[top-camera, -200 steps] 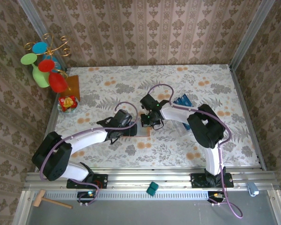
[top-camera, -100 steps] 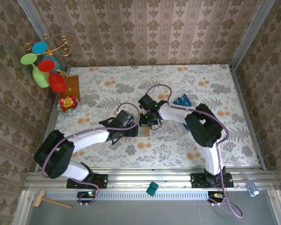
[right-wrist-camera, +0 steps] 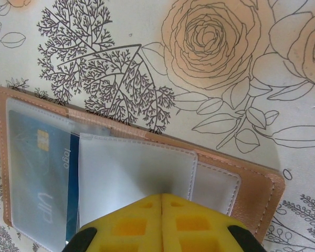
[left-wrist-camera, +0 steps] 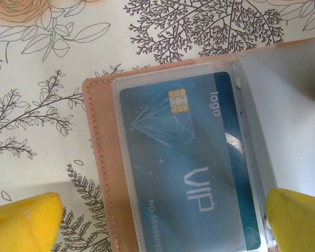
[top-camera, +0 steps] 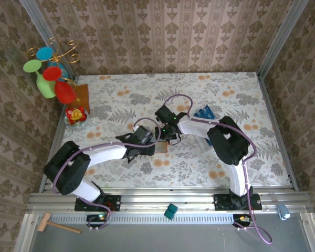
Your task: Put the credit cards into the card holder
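The card holder [left-wrist-camera: 100,157] lies open on the flowered table, pinkish-brown with clear sleeves. One blue credit card [left-wrist-camera: 184,163] marked VIP sits inside its left sleeve. My left gripper [left-wrist-camera: 160,226] is open, its yellow fingertips [left-wrist-camera: 21,223] straddling the holder's near end. My right gripper [right-wrist-camera: 163,202] is shut on a grey-white inner flap [right-wrist-camera: 131,173] of the card holder [right-wrist-camera: 252,178], beside the sleeved card [right-wrist-camera: 39,173]. From above, both grippers [top-camera: 151,147] [top-camera: 169,137] meet over the holder [top-camera: 162,148]. More blue credit cards [top-camera: 203,113] lie at the back right.
An amber square [top-camera: 81,96], a stand of coloured ornaments [top-camera: 50,73] and a small dish with red and yellow contents [top-camera: 75,115] crowd the left edge. A teal block [top-camera: 170,211] and a wooden mallet [top-camera: 55,224] lie below the front rail.
My left gripper has lowered slightly over the card holder. The right gripper has shifted slightly left and stays shut at the holder.
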Tool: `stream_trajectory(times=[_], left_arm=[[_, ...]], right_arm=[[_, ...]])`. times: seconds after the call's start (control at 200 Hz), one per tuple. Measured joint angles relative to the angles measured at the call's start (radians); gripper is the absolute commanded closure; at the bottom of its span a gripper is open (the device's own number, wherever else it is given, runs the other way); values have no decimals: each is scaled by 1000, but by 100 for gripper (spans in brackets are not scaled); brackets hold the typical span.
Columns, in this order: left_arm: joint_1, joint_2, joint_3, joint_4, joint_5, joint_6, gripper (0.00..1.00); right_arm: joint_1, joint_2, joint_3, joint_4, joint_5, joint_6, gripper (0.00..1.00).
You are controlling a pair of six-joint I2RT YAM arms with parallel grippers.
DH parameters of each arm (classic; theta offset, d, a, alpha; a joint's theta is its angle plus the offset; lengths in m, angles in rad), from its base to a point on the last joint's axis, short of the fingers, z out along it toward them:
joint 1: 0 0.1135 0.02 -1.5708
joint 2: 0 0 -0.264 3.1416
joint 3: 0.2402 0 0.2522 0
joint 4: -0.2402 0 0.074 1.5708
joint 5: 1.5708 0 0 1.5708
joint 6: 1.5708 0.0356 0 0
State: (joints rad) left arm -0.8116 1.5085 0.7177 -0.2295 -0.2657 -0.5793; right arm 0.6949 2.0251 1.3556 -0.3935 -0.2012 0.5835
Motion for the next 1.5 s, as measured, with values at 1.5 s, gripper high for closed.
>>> stream_trajectory(times=[1.5], left_arm=[[0,-44,42,-20,-8,0,0]], right_arm=[[-32,-51,-65,46,-14,10,94]])
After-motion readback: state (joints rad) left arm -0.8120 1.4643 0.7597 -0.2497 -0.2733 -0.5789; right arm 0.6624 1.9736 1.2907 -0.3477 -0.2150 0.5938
